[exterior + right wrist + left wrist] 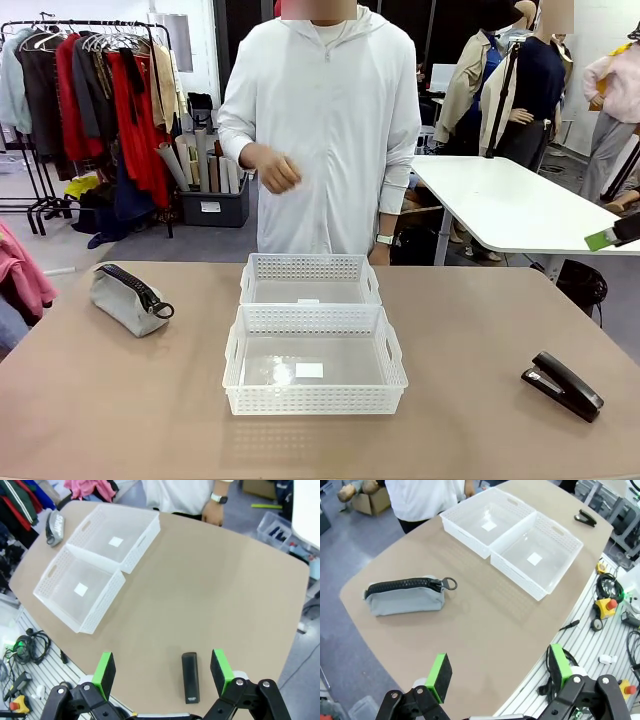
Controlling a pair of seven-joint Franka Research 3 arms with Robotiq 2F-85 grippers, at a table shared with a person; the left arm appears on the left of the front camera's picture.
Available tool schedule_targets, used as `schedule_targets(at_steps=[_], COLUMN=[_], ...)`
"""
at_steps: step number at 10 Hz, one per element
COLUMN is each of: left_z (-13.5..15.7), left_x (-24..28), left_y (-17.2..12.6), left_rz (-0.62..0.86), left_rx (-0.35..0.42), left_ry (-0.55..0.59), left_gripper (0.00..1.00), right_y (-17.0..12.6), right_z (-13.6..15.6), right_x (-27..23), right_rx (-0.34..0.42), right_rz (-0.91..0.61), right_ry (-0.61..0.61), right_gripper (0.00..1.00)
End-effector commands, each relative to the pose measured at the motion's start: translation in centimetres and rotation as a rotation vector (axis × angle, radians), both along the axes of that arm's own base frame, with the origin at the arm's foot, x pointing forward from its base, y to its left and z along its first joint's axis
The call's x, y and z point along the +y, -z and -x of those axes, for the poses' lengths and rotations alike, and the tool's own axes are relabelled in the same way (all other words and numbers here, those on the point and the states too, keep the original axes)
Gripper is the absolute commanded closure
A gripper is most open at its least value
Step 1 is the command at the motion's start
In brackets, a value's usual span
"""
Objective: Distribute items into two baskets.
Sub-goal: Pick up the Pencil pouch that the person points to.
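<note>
Lying near opposite table (480, 330) edges: pouch (128, 297), stapler (562, 385).

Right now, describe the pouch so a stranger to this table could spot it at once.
Start at the brown table and the two white baskets in its middle. To the robot's left of them lies the pouch, alone. It is the only soft grey thing, with a black zip on top.

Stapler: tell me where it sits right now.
In the front view the black stapler lies flat on the right side of the table, near the robot's edge, well apart from the nearer basket. The open right gripper hangs above it.
</note>
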State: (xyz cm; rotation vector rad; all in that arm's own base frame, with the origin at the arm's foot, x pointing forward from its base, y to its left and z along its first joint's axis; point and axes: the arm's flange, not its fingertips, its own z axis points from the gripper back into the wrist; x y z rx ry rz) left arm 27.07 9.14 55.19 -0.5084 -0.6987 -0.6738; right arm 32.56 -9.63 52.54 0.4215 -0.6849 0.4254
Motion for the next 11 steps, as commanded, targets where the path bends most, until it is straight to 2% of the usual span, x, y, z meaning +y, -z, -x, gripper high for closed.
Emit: schedule_targets(at_steps=[1, 6, 11], left_z=[1.9, 2.3, 2.5], left_x=[-2.2, -1.5, -0.8], left_y=[3.3, 2.2, 1.4], left_rz=[0.035, 0.078, 0.086], left_rx=[0.003, 0.041, 0.054], left_ry=[-0.014, -0.136, -0.134], left_gripper=[0.0, 0.0, 0.0], right_y=[1.3, 0.9, 0.6], right_z=[1.5, 2.3, 2.8], right_x=[-0.9, -2.8, -3.7], right_rx=[-0.025, -0.032, -0.039], right_rz=[-0.038, -0.061, -0.081], right_ry=[-0.013, 0.008, 0.022], right_gripper=[0.0, 0.0, 0.0])
